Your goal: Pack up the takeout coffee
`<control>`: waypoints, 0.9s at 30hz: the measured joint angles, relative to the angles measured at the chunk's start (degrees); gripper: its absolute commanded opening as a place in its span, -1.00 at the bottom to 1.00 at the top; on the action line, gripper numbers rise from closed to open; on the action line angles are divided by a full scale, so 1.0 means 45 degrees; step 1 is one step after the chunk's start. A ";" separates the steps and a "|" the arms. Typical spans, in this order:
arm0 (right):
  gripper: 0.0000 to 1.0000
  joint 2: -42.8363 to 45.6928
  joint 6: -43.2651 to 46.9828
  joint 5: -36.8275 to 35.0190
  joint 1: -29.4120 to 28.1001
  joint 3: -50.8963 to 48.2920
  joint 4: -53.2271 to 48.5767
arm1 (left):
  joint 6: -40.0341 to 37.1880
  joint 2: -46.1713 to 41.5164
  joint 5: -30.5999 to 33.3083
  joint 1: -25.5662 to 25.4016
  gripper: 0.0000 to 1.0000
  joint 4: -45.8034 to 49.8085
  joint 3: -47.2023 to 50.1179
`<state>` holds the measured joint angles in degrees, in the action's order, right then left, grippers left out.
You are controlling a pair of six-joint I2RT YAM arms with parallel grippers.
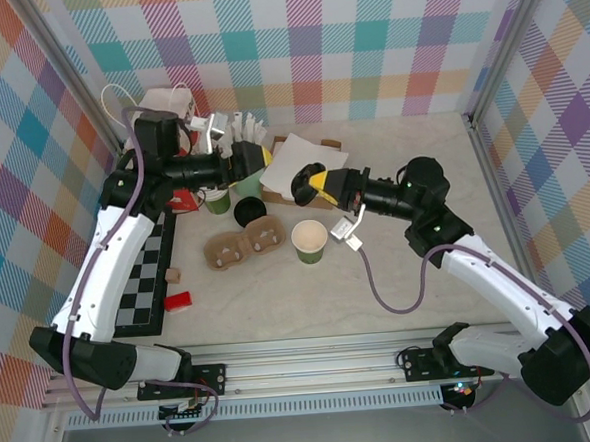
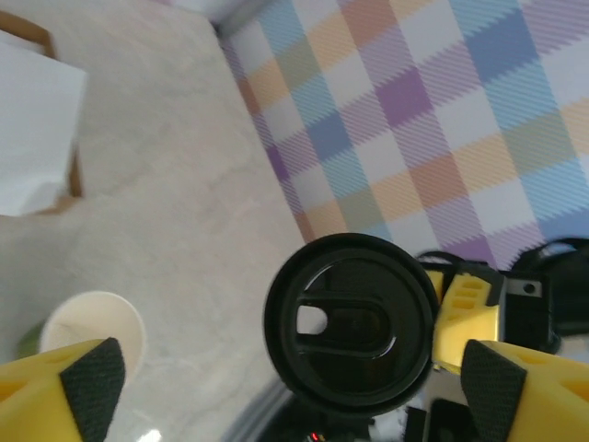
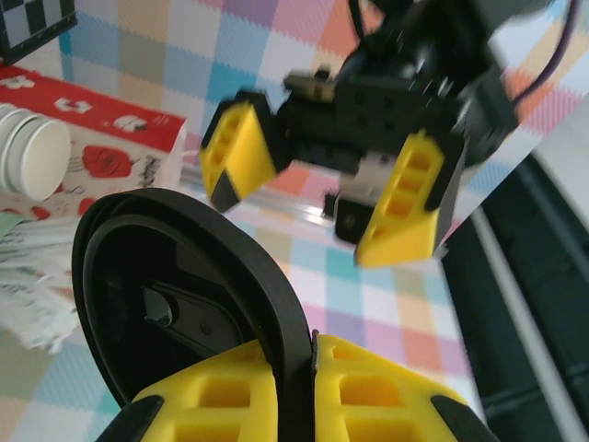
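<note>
The right gripper (image 3: 299, 382) is pinching a black lid (image 3: 175, 304) by its rim, its two yellow fingers pressed together on the edge so that the lid is standing up above the fingertips. In the right wrist view the lid's hollow underside is facing left of the fingers.

Straight across from it, the left gripper (image 3: 322, 175) is pointing back at the right one with its fingers spread wide, and nothing is sitting between them. In the left wrist view the lid (image 2: 350, 318) is hanging just ahead of the left fingertips and in line with the gap between them, face-on, but it is not touching either black pad (image 2: 92, 387).

From above, the two grippers are meeting nose to nose over the middle of the table (image 1: 411, 144), the left gripper (image 1: 256, 161) just beside the right gripper (image 1: 303, 185).

The green paper cup (image 1: 309, 242) is standing upright and lidless on the table, below and just nearer the arm bases than the right gripper's fingertips. Beside the cup, on the left gripper's side, a cardboard cup carrier (image 1: 242, 249) is lying flat. A second round black piece (image 1: 249, 212) is sitting on the table under the left gripper; whether a cup is under it cannot be told.
</note>
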<state>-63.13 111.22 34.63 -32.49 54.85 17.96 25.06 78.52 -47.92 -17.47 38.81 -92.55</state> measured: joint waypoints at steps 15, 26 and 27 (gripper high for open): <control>-1.00 0.0452 0.1039 0.1428 -0.0894 0.0005 0.0151 | -0.4245 0.0160 -0.4328 -0.0199 0.32 0.2817 -0.0092; -1.00 -0.0209 0.0583 0.1423 -0.1141 0.0350 0.0631 | -0.5469 0.0389 -0.4313 -0.0865 0.13 0.3381 -0.0092; -1.00 -0.0233 0.0495 0.1423 -0.1146 0.0350 0.0665 | -0.5508 0.0427 -0.4226 -0.0865 0.13 0.3390 -0.0092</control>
<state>-64.18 113.45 41.04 -37.65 56.42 20.95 0.27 80.44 -66.94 -21.37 54.06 -92.97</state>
